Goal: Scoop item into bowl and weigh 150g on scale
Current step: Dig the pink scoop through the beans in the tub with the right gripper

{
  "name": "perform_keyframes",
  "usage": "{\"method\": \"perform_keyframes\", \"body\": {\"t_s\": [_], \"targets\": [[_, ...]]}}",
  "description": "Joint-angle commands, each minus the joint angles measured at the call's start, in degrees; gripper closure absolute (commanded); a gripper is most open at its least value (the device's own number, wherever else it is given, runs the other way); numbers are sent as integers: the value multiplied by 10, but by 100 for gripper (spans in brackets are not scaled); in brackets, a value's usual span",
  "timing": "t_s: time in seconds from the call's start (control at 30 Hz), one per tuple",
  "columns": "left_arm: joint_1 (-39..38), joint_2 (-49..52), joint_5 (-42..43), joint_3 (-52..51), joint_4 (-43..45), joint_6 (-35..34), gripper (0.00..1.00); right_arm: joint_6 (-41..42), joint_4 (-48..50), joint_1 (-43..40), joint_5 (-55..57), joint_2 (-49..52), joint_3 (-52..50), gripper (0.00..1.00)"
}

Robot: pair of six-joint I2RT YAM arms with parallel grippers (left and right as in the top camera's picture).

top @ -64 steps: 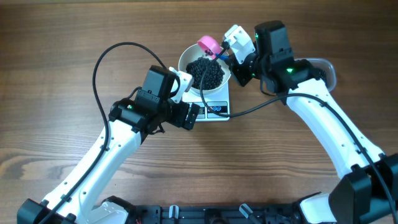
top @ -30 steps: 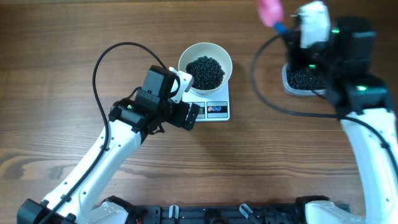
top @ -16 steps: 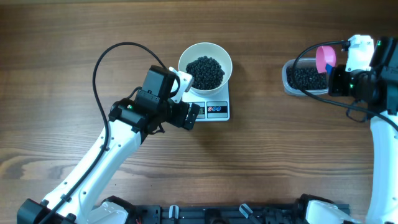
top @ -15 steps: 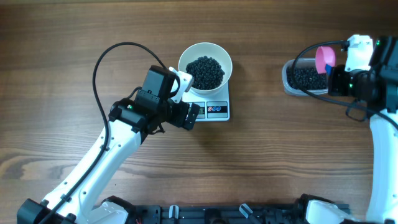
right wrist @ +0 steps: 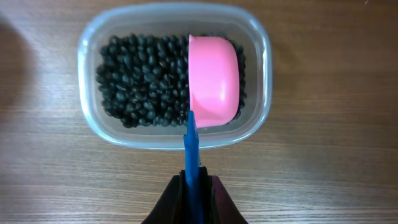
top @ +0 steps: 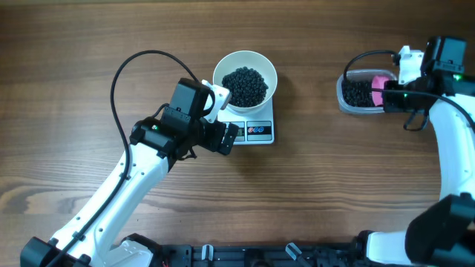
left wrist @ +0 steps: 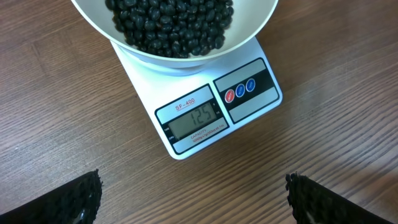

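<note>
Looking down from overhead, I see the brown wood-grain counter (top: 74,59) filling the frame edge to edge, its grain running left to right, with a dark rail (top: 245,256) along the bottom edge.

Just above the middle of the frame, the white scale (top: 249,132) lies flat on the counter. The white bowl (top: 245,58) sits on it, holding a dark heap of beads (top: 245,85). From the left wrist view I read 125 on the grey display (left wrist: 193,118).

My left tool (left wrist: 196,196) hangs just below the scale's display edge. Its jaws are spread wide and grip nothing, with bare wood between them. A black cable (top: 122,74) loops over the counter at the left.

At the upper right of the overhead frame, well apart from the scale, the clear tub (top: 345,93) rests on the counter with more beads inside.

My right tool (right wrist: 193,186) is clamped on the blue handle (right wrist: 191,155) of the pink scoop (right wrist: 214,87). The scoop's cup sits in the tub's right half, against the beads.
</note>
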Motion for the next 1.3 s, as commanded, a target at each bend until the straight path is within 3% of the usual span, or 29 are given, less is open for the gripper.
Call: {"method": "perform_keyframes", "body": {"t_s": [0.0, 0.47, 0.83, 1.27], "targets": [[3, -5, 7, 9, 2, 5, 0, 0, -6, 2, 9, 38, 2, 96], [3, -5, 7, 9, 2, 5, 0, 11, -19, 17, -128, 67, 2, 96], [3, -5, 7, 9, 2, 5, 0, 13, -30, 15, -132, 33, 2, 96], [3, -5, 7, 9, 2, 5, 0, -3, -29, 14, -216, 22, 2, 96]]}}
